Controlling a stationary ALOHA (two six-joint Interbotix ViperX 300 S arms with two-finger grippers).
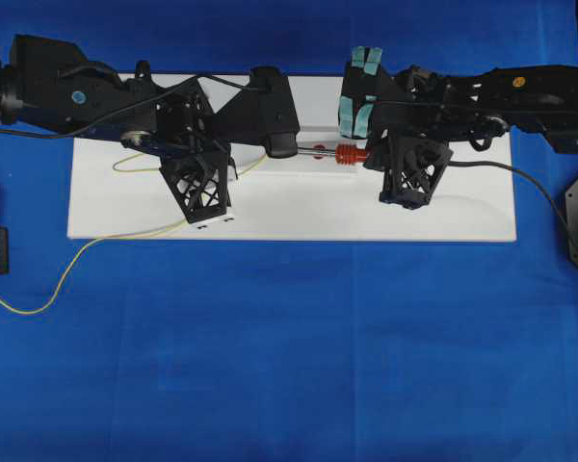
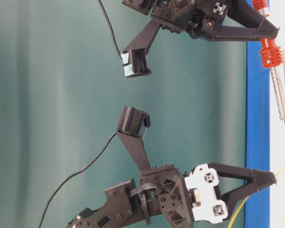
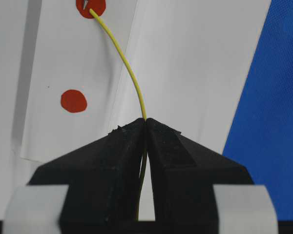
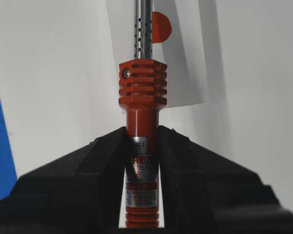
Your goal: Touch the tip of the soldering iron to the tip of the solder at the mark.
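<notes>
Robotics lab bench, staged test setup. Desk (image 1: 289, 366) covered edge to edge in plain blue cloth, white board (image 1: 462, 217) laid across its far half with red dot marks (image 3: 73, 101) as targets. Two black arms with 3D-printed lattice parts and wrist cameras, bolted mounts at the left and right desk edges. Plain teal backdrop (image 2: 52, 95) behind in table-level view. Soldering iron (image 4: 141, 141) and solder (image 3: 129, 73) as props, no household items.
</notes>
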